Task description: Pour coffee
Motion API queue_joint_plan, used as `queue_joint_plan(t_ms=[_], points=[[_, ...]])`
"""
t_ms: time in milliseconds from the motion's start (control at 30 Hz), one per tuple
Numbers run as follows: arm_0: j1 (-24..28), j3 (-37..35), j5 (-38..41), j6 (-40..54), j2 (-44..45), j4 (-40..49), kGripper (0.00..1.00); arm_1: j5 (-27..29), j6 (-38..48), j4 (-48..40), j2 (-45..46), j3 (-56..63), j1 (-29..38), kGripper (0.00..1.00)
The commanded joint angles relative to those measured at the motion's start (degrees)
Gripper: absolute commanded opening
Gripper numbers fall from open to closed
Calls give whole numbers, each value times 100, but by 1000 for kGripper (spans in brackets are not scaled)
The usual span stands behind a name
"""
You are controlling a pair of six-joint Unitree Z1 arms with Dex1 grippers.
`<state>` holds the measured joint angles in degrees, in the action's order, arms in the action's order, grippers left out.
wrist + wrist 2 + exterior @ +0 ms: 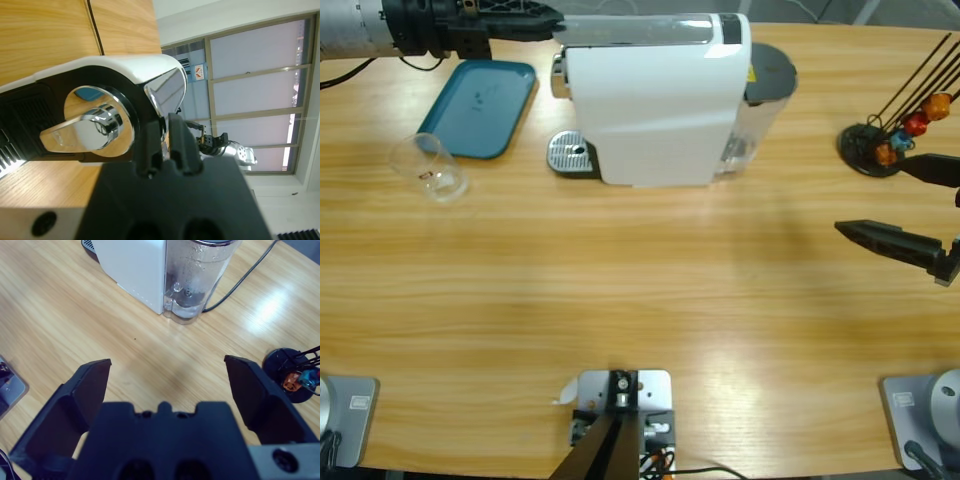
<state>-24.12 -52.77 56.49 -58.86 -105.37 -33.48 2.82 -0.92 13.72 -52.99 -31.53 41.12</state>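
Coffee is nowhere to see yet, so keep your left gripper (167,145), pressed together on the coffee machine's (655,100) shiny lever (167,95), moving slow, set the empty glass (432,167) under the spout, and leave the right gripper (167,385) spread wide.

Left claw at the coffee machine's chrome lever

The left claw (167,145), its jaws nearly together, rises from 6 o'clock to the chrome lever (165,95) of the white coffee machine (125,67). A chrome spout (87,131) sits at 9 o'clock. The wooden surface (45,30) fills 11 o'clock; windows (255,95) stand at 3 o'clock.
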Motion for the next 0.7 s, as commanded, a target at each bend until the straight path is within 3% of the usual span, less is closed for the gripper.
queue_joint_plan(t_ms=[33, 500, 600, 700], points=[[-92, -5, 361, -57, 98, -384, 0, 61, 66, -63, 44, 235, -43, 982], [-44, -220, 121, 83, 817, -22, 0, 49, 66, -72, 98, 251, -43, 982], [-174, -332, -756, 1089, 1479, 1237, 0, 52, 75, -72, 123, 252, -43, 982], [-338, -505, -2171, 2237, 2360, 2844, 0, 61, 75, -73, 123, 252, -43, 982]])
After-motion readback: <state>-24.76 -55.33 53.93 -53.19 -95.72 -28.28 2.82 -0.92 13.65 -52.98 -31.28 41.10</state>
